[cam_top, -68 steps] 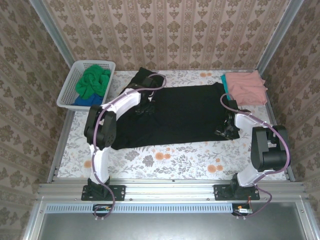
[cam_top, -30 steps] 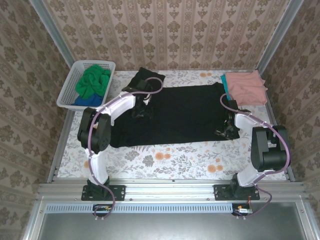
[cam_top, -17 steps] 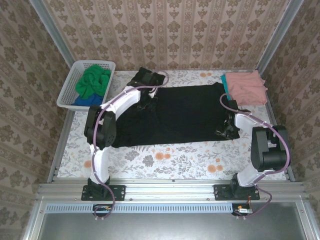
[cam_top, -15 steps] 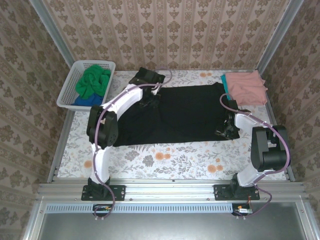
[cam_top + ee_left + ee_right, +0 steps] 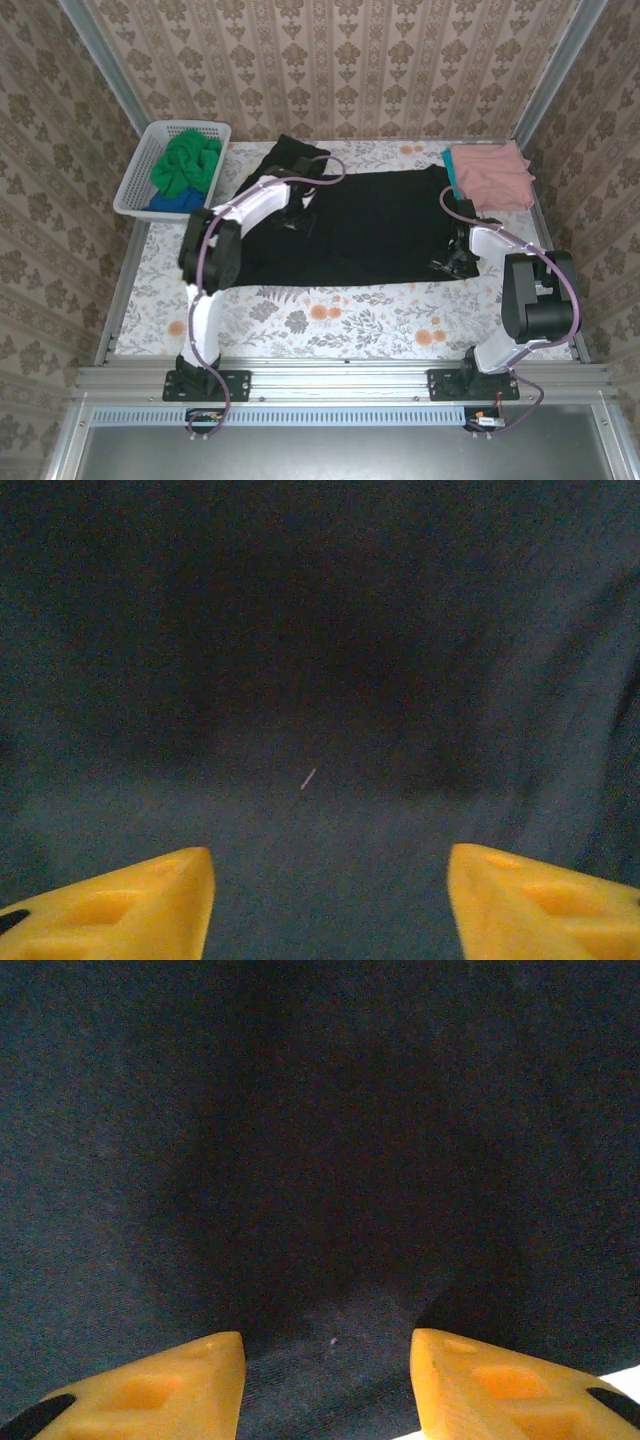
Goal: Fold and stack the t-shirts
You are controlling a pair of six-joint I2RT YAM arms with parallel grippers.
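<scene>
L gripper [image 5: 328, 870] wide open, empty, over black tee [image 5: 370, 225] spread mid-table [image 5: 330, 318], at its 10 o'clock. R gripper [image 5: 328, 1345] open at 4 o'clock hem. Prob. soft, limp, light: pinch corners/edges.

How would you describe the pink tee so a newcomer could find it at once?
Go to the far right corner of the table. The pink tee lies there folded flat, on a teal tee, beyond the spread black tee. It is the only salmon-coloured cloth in the scene.
</scene>
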